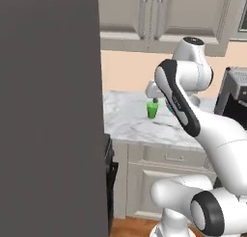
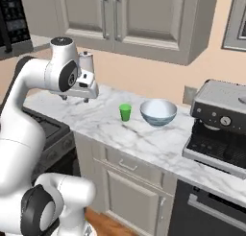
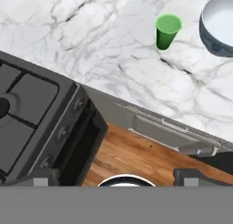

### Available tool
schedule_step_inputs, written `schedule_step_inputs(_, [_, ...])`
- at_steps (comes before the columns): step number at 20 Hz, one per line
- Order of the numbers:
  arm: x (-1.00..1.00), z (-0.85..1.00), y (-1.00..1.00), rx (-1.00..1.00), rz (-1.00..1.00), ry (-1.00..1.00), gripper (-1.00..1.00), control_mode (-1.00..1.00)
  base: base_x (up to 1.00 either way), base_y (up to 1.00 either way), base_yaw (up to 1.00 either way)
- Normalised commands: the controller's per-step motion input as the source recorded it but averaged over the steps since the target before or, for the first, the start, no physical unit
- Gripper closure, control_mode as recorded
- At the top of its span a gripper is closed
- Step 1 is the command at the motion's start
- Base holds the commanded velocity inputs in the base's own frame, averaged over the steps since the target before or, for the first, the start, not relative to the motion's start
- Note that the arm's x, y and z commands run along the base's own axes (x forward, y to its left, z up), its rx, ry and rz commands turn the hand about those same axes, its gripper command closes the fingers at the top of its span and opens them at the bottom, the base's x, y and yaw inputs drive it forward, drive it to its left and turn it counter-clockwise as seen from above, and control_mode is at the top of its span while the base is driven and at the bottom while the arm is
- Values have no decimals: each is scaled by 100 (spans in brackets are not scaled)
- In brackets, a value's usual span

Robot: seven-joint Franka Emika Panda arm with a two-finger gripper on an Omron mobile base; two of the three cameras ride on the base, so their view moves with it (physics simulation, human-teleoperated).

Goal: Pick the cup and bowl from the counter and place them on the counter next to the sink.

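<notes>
The tool (image 2: 74,99) hangs above the floor in front of the table (image 2: 144,136) near its stove-side end, fingers spread wide and holding nothing. The cup (image 2: 125,112) stands upright mid-table, empty as far as its open mouth shows; the bowl (image 2: 158,112), just beside it, is empty.

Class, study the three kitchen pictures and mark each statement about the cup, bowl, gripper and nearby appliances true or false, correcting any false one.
1. The cup stands upright on the counter. True.
2. The gripper holds the cup. False: it hangs apart from it, empty.
3. The bowl sits beside the cup, between it and the coffee machine. True.
4. The cup lies inside the bowl. False: it stands beside the bowl.
5. The stove adjoins the counter. True.
</notes>
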Motion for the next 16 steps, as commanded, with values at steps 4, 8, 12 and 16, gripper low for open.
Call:
schedule_step_inputs(4, [0,0,0,0,0,0,-100,100,54,0,-66])
schedule_step_inputs(8, [0,0,0,0,0,0,-100,100,100,-4,-58])
schedule_step_inputs(12, [0,0,0,0,0,0,-100,100,69,1,-38])
schedule_step_inputs(16, [0,0,0,0,0,0,-100,100,0,0,0])
